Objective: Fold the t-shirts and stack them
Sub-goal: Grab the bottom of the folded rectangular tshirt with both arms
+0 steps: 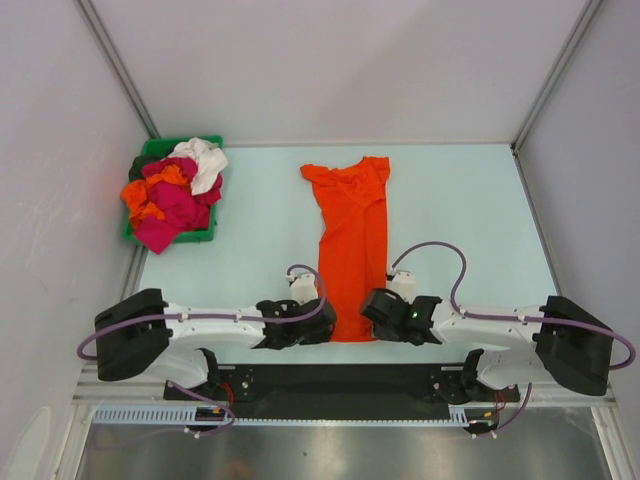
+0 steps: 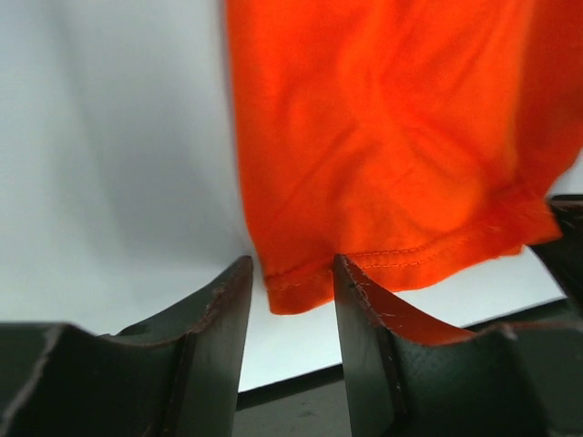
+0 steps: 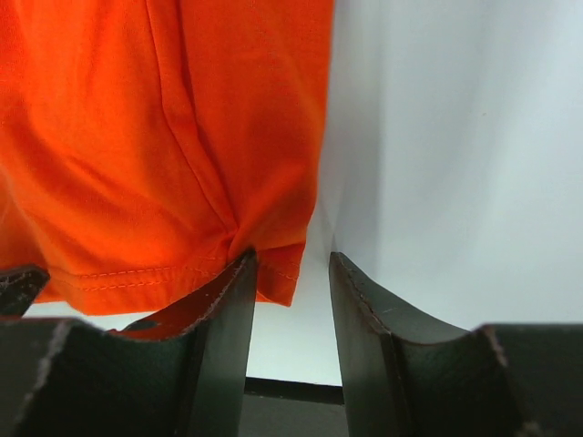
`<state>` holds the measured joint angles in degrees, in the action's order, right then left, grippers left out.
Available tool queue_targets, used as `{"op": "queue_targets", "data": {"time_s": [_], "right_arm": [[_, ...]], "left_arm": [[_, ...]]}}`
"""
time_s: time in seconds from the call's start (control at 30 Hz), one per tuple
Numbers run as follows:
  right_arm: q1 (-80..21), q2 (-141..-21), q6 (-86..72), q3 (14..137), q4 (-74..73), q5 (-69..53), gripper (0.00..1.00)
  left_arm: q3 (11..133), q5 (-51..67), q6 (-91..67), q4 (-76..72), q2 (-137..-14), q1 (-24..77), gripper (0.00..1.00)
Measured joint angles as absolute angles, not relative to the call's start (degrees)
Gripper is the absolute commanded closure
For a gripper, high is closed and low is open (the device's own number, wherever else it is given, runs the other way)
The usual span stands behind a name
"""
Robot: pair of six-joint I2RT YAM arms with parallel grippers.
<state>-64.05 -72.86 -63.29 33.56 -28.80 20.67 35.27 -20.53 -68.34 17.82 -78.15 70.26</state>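
Note:
One orange t-shirt (image 1: 350,250) lies folded lengthwise as a long strip down the middle of the table, collar end far and hem near. My left gripper (image 1: 315,328) is at the hem's left corner. In the left wrist view the orange t-shirt (image 2: 383,137) has that corner between the open fingers of my left gripper (image 2: 291,264), and one fingertip (image 2: 351,278) overlaps the hem. My right gripper (image 1: 377,322) is at the right corner. In the right wrist view the orange t-shirt (image 3: 137,146) puckers under a fingertip (image 3: 241,273) of my right gripper (image 3: 291,257), also open.
A green bin (image 1: 205,237) at the back left holds a heap of crumpled orange, magenta and white t-shirts (image 1: 175,195). The black strip of the table's near edge (image 1: 350,380) runs just on the near side of both grippers. White walls enclose the table on three sides.

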Motion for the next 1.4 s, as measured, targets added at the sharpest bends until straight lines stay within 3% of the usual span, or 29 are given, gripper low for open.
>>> {"op": "queue_targets", "data": {"time_s": [0.27, 0.53, 0.6, 0.67, 0.77, 1.4], "right_arm": [[-64.05, -73.06, -63.61, 33.56, -28.4, 20.67, 0.59], [-64.05, -73.69, -64.55, 33.23, -26.89, 20.45, 0.9], [-64.05, -73.71, -65.04, 32.93, -25.98, 20.18, 1.0], [-64.05, -73.69, -65.17, 32.75, -25.67, 20.14, 1.0], [-64.18, -73.52, -65.63, 32.6, -25.67, 20.25, 1.0], [-69.95, -67.13, -67.55, 39.35, -43.94, 27.79, 1.0]], "left_arm": [[34.3, -18.81, -69.67, 14.52, -78.78, 70.19, 0.6], [34.5, -18.13, -70.5, 13.93, -79.7, 70.15, 0.68], [34.5, -17.98, -70.54, 14.02, -79.75, 70.15, 0.75], [34.5, -17.82, -70.63, 14.24, -79.77, 70.11, 0.81], [34.5, -17.8, -71.31, 14.94, -79.83, 70.3, 1.0], [45.82, -24.93, -71.18, 32.64, -74.94, 74.41, 1.0]]}}
